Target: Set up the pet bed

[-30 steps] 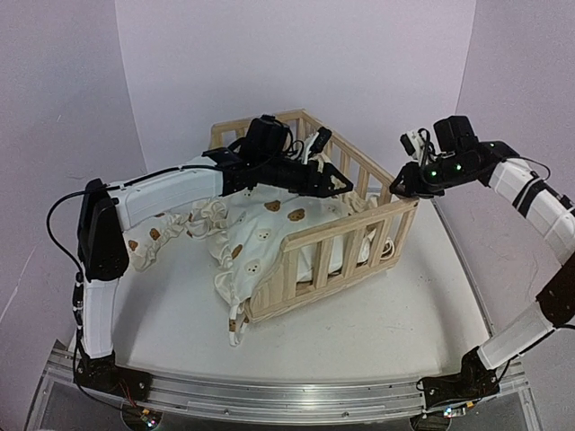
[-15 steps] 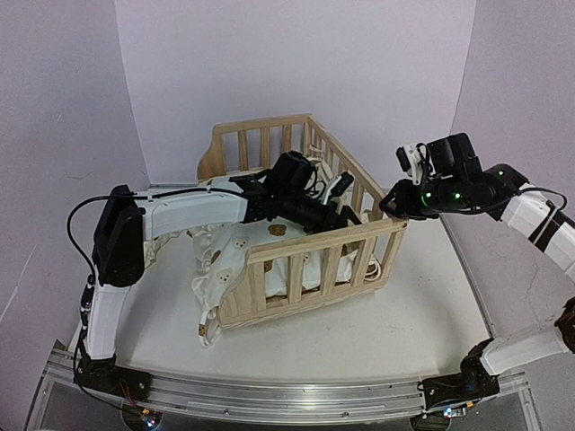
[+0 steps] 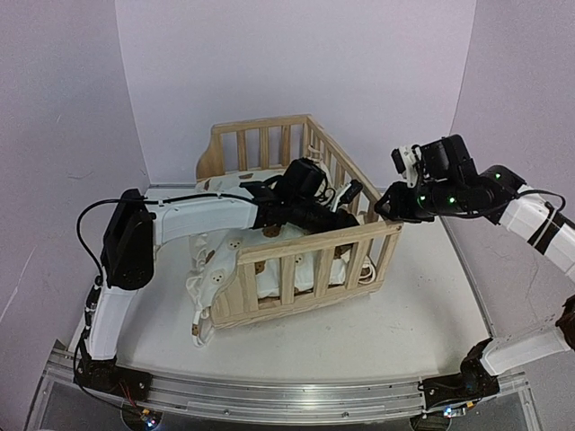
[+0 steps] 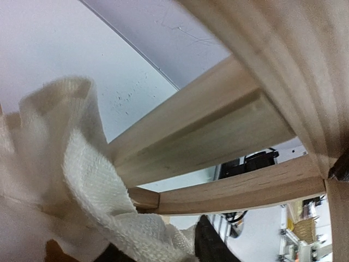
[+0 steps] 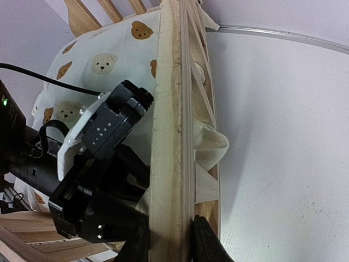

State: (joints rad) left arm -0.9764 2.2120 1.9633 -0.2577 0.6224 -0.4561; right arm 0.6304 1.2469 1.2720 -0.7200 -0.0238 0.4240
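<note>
Spilling onto the table (image 3: pixel 404 314) at the near left, the bear-print cushion (image 3: pixel 220 269) lies mostly inside the pine frame (image 3: pixel 314 241). Behind the front rail, the left gripper (image 4: pixel 163 251) has cloth between its fingers (gripped or not, I cannot tell). The right gripper (image 5: pixel 172 240) clamps the top rail at the front-right corner.

Left arm (image 3: pixel 202 211) stretched rightward; right gripper (image 5: pixel 170 240) clamped

Overhead far, facing away; wrists close-up; all share pet bed (image 3: pixel 314 241).
</note>
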